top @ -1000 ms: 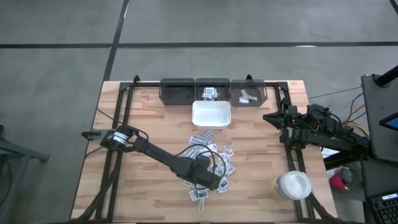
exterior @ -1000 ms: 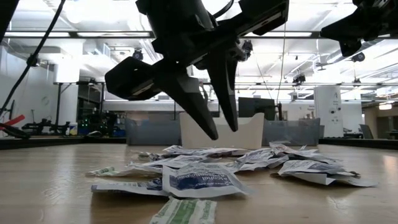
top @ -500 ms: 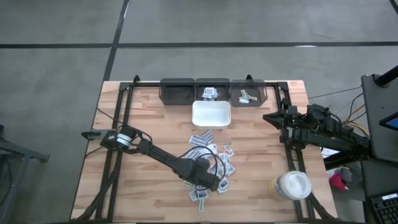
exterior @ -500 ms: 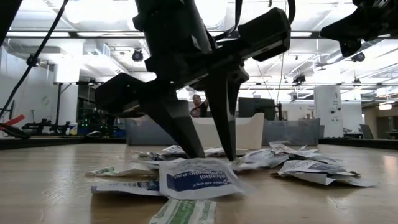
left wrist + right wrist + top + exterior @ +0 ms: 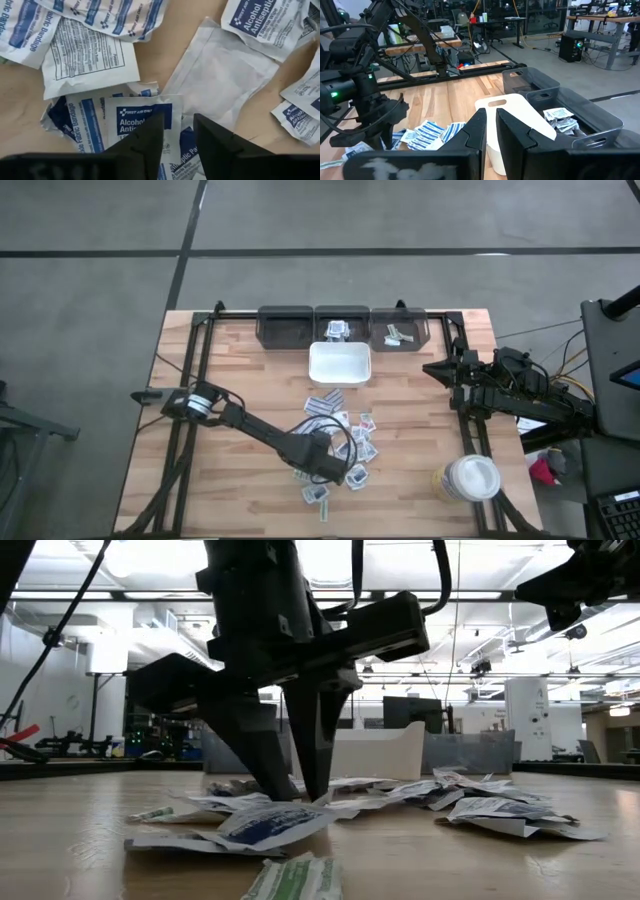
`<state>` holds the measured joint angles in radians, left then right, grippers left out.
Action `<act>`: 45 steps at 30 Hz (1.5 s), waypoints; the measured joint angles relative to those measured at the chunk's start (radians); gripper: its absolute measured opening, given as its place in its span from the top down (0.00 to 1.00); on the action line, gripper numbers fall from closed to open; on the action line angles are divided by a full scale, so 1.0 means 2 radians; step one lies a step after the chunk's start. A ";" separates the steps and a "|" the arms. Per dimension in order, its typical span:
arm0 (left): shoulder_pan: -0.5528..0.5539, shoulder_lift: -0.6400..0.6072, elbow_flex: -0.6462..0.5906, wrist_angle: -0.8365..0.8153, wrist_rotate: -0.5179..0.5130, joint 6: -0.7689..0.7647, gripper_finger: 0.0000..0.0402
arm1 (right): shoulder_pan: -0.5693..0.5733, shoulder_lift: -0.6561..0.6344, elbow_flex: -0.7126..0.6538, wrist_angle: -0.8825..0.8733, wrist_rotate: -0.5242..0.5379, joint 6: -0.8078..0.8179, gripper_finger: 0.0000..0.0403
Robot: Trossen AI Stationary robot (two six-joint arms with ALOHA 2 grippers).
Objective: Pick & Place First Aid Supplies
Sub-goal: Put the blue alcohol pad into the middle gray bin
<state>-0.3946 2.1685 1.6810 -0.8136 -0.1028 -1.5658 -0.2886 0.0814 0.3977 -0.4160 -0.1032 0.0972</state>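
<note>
The first aid supplies, small flat white packets with blue print [image 5: 345,435], lie in a loose pile on the wooden table [image 5: 230,370] near its middle. My left gripper [image 5: 325,468] points steeply down into the near part of the pile, open. Its fingertips [image 5: 297,792] are down at a white packet printed "Alcohol" [image 5: 142,117]. My right gripper [image 5: 430,368] waits at the table's right side, high above it, shut and empty [image 5: 491,112]. My left gripper comes from above, pointing steeply down. Its open fingertips [image 5: 159,122] are set on the face of the "Alcohol" packet, one to each side of its right-hand half [image 5: 176,107]. The packet rests on other packets. In the low view the edge by the fingers [image 5: 322,802] is raised.
A white square tray [image 5: 340,363] stands just beyond the pile. Three dark bins [image 5: 342,328] line the far edge, and two of them hold packets. A round white-lidded jar [image 5: 468,478] stands at the near right. Bare wood lies to the left of the pile.
My left gripper has sunk into the pile, tipped more steeply and drifted a little toward the table's left edge. Its fingers spread wider on the way down. A blue-printed packet at the near side of the pile tipped up on edge, then fell back flatter and slid left.
</note>
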 joint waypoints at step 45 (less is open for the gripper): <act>0.006 -0.003 -0.031 0.023 -0.067 0.030 0.99 | 0.000 0.000 0.000 0.000 0.000 0.000 0.91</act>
<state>-0.3832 2.1632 1.6180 -0.7670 -0.2373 -1.5064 -0.2882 0.0814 0.3980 -0.4160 -0.1032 0.0975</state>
